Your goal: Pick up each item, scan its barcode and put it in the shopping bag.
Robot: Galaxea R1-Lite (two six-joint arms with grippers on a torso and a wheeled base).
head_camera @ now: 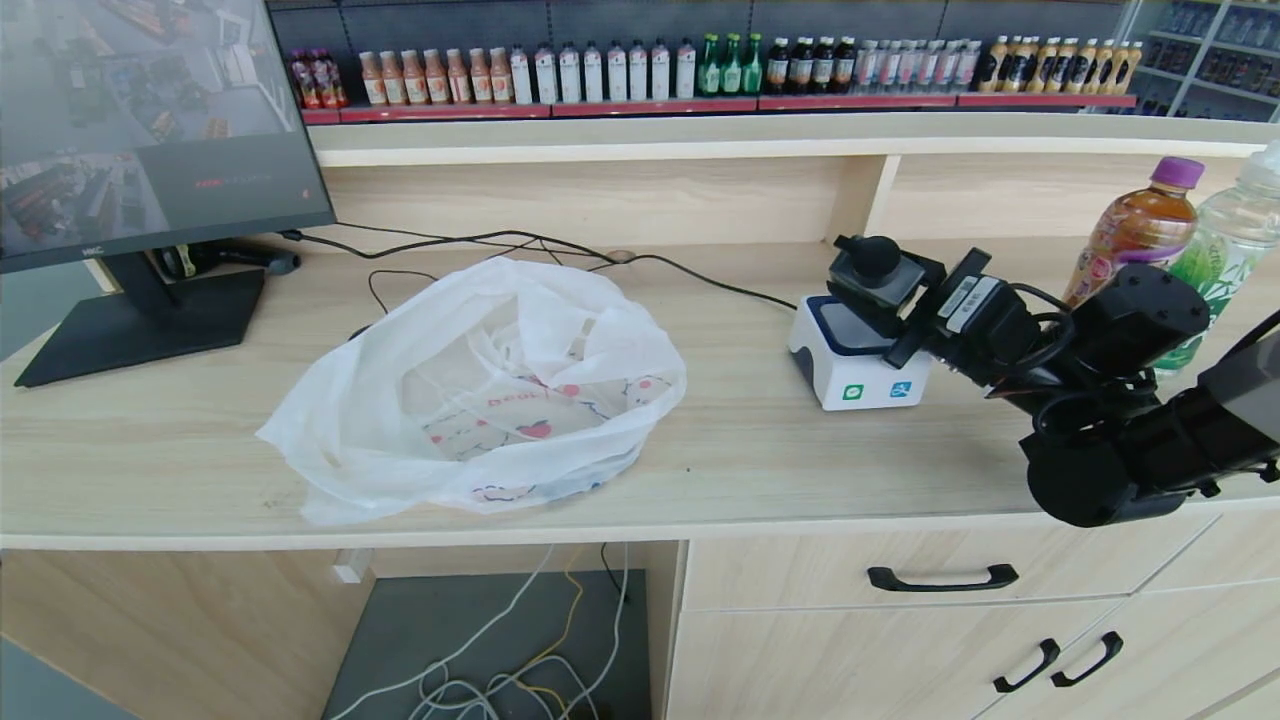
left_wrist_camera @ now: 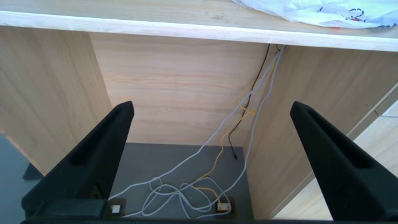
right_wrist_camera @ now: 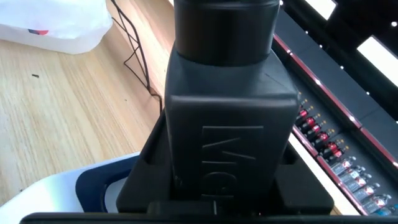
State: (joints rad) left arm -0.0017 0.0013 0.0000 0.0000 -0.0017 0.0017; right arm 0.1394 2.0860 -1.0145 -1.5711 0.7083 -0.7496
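Gripping a dark capped container (head_camera: 868, 262) above the white scanner (head_camera: 850, 378), right of centre, the right hand (head_camera: 900, 305) should tilt any barcode toward it.

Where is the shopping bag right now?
In the head view the shopping bag lies open on the counter, between the monitor stand at left and the white scanner at right.

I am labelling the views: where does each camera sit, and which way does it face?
Head view: on the head, looking forward and down at the counter with shopping bag and scanner; the right gripper holds a dark container.
Left wrist view: in front of the counter edge, facing the cables beneath; the open left gripper shows.
Right wrist view: above the scanner, close on the container in its gripper.
All three views share the shopping bag.
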